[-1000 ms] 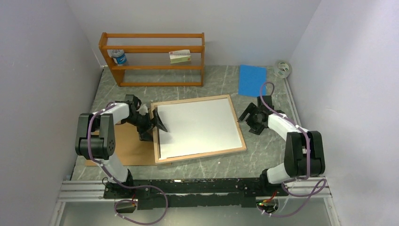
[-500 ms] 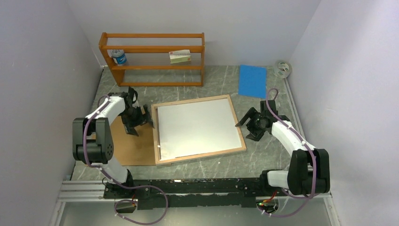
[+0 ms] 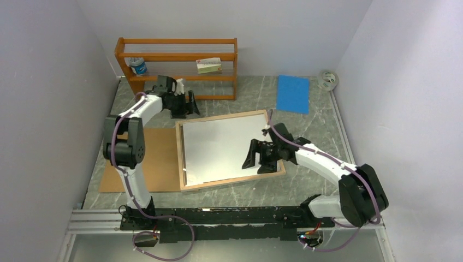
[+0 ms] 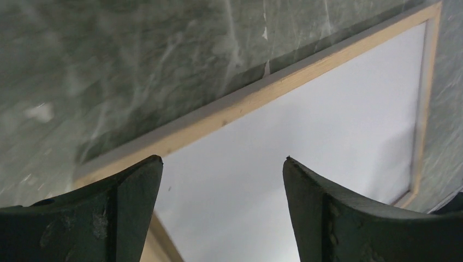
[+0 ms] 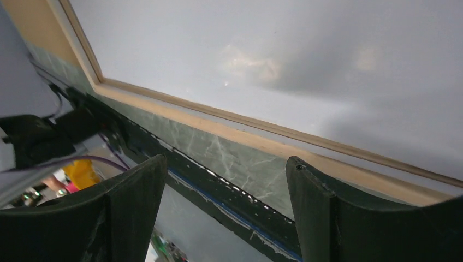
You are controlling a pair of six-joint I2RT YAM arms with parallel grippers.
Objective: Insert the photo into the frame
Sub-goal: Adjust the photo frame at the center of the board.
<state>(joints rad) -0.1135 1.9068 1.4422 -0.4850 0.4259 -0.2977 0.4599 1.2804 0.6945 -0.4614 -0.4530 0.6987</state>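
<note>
free: table (image 3: 245,101) between frame (image 3: 224,115) and shelf rack (image 3: 180,55) | obstacle: shelf rack near left tool (image 3: 192,103)

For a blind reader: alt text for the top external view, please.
A wooden frame lies on the table, the photo white side up inside it. The open right tool hangs over its right part; the open left tool is beyond its far left corner.
</note>
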